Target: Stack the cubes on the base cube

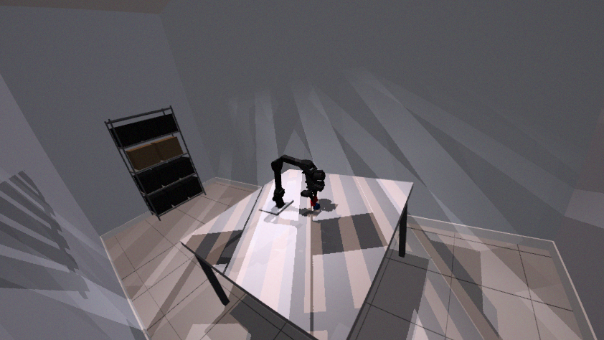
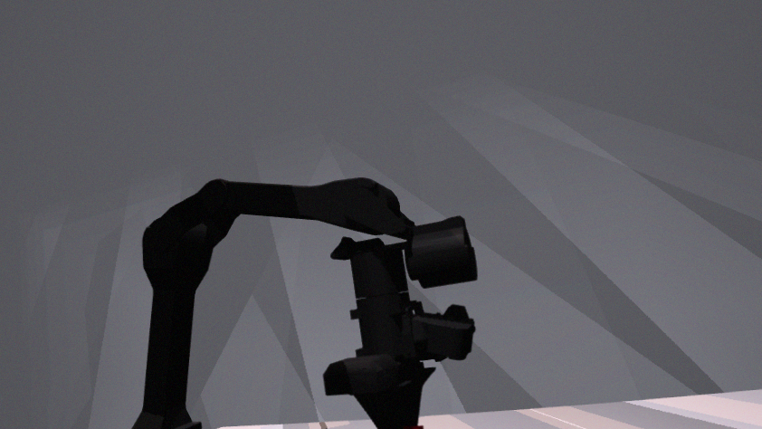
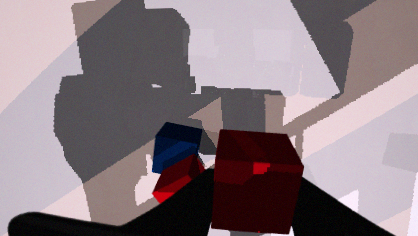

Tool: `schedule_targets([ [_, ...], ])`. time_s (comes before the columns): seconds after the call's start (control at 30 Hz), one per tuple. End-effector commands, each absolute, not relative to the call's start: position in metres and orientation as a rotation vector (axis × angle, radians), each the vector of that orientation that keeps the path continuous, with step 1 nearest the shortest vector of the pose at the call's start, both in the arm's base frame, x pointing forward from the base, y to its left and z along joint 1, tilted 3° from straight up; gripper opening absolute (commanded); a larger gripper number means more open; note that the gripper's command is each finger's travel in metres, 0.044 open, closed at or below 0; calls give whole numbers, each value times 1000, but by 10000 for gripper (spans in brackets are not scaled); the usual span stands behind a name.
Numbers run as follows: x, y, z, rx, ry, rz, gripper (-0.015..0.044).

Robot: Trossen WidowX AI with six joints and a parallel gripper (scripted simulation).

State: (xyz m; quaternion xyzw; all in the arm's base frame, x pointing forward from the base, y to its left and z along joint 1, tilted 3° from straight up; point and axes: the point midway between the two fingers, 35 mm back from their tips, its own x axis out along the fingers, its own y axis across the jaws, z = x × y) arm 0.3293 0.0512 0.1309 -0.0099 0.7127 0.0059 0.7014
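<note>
My gripper [image 3: 252, 180] [image 1: 313, 198] points down, shut on a red cube [image 3: 257, 205], which looks level between the black fingers. A red sliver shows below the gripper at the bottom edge of the exterior view. The blue base cube [image 3: 175, 144] [image 1: 316, 206] is left of the held cube in the wrist view. The other red cube [image 3: 179, 179] overlaps the blue cube's lower right part and seems to rest on it; the left finger partly hides it. Red in the top view is too small to separate the two cubes. The height of the held cube over the base is unclear.
The table [image 1: 270, 270] carries striped light and dark shadows. The arm's base stands beside a thin light angled frame [image 1: 267, 211]. A shelf rack [image 1: 141, 191] with boxes stands on the floor, well beyond the table.
</note>
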Motion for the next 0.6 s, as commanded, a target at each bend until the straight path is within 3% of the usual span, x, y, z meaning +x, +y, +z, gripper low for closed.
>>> schedule_targets([
  [0.0,326,66,130,-128,1583,128,105],
  [0.57,308,117,127,-515,1525,528,105],
])
